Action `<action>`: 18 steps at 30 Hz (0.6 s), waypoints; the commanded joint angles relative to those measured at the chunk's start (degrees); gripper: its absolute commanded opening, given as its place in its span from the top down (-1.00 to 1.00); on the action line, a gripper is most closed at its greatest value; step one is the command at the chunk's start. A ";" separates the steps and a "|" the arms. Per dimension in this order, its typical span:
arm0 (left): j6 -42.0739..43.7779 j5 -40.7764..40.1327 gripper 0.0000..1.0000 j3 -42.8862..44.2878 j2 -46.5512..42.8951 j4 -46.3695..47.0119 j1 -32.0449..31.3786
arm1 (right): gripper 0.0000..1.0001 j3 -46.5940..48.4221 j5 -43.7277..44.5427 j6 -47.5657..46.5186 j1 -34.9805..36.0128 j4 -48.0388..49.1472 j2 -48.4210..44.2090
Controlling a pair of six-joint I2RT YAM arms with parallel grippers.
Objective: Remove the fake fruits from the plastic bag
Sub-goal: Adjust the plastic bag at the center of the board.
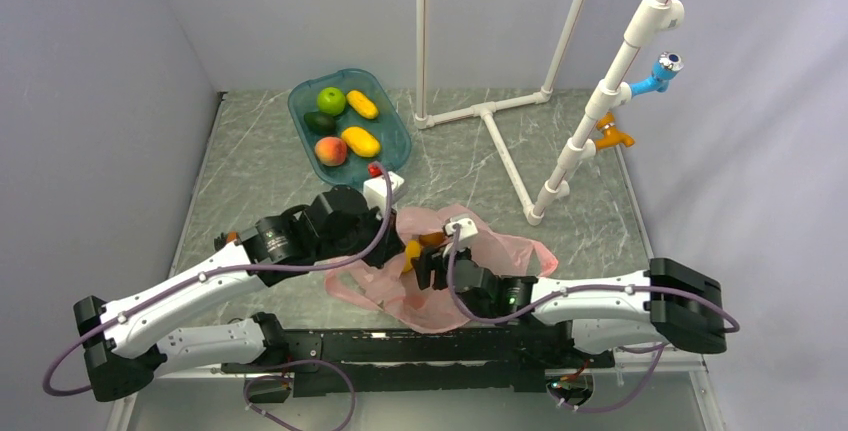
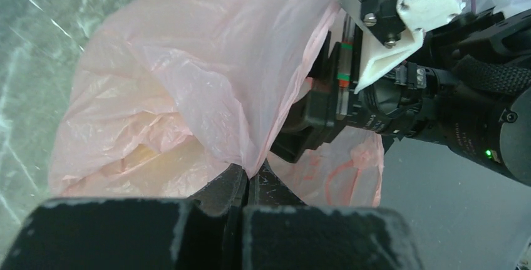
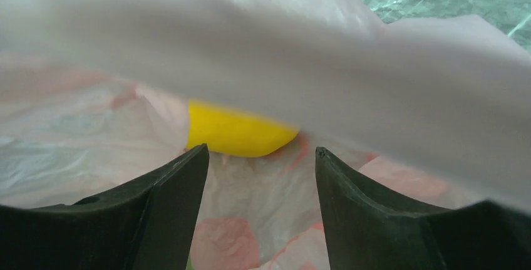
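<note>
left gripper (image 2: 250,175): your jaws are shut tight, pinching a fold of the pink plastic bag (image 2: 188,63)
right gripper (image 3: 260,151): your jaws stand apart, gripping nothing, inside the bag mouth
yellow fruit (image 3: 238,133): in the plastic bag, just beyond your right fingertips
plastic bag: on the table (image 1: 250,171), near the teal tray (image 1: 296,111)

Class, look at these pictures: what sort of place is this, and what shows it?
Most likely a robotics lab test cell, not a home: grey walls box in a marble-patterned table, the left arm and right arm are bolted at its near edge, and a white pipe frame stands on it.
</note>
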 commanded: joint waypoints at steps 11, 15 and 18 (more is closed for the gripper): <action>-5.81 -1.94 1.00 -5.19 -2.92 3.48 -3.62 | -0.33 5.40 2.31 -13.71 -3.52 14.37 16.11; -6.35 -4.26 1.00 -5.74 -3.32 2.38 -4.54 | -0.38 5.49 -7.49 -14.39 -4.79 17.07 16.56; -6.38 -6.71 1.00 -6.44 -4.10 0.90 -5.63 | -0.55 4.98 -13.51 -8.83 -4.88 18.44 16.38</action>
